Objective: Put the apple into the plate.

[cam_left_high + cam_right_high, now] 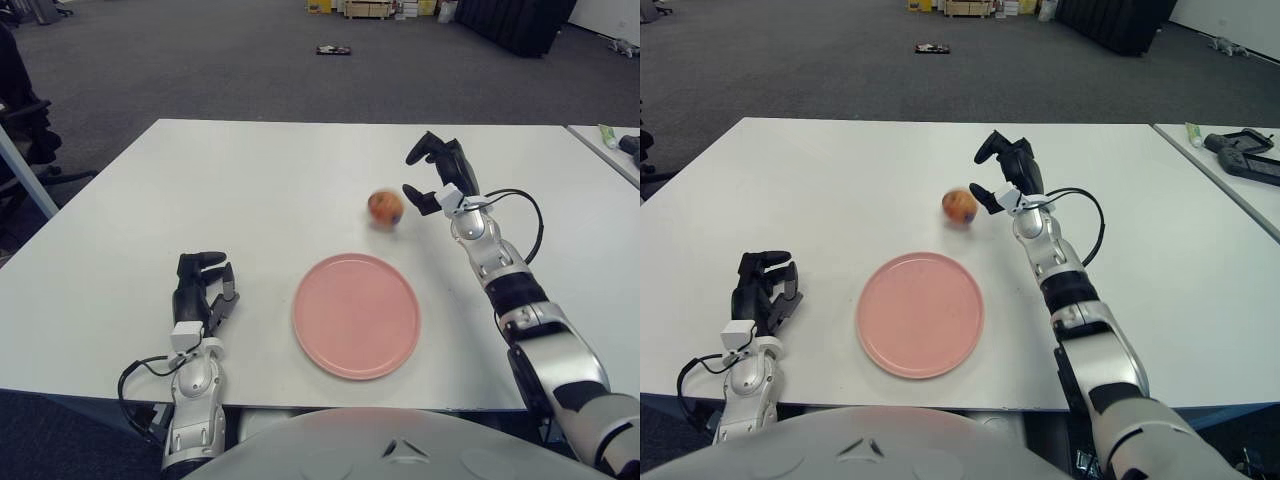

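The apple (385, 208) is out of the right hand (437, 176) and sits just beyond the plate (356, 315), off its far right rim, a little apart from the fingers. It looks smeared at the edges, so I'd guess it is rolling or dropping, though I cannot tell whether it touches the table (250, 200). The right hand hangs just to the right of the apple, over the table beyond the far right side of the plate, its three fingers spread wide and holding nothing.

The apple is small, round and firm, red-orange with a yellowish patch, and its skin looks smooth and waxy. I'd expect it to be light enough for one hand but quick to roll away on a flat top, and it would bruise if squeezed hard or dropped. The sensible hold is around its widest part, fingers on opposite sides, with the thumb closing across from the other two.

The plate is a flat pink disc with a shallow raised rim, matte and plastic-looking. The table is a smooth white board that would offer little grip.

The left hand (199, 296) shows to the left of the plate, fingers loosely bent and empty.
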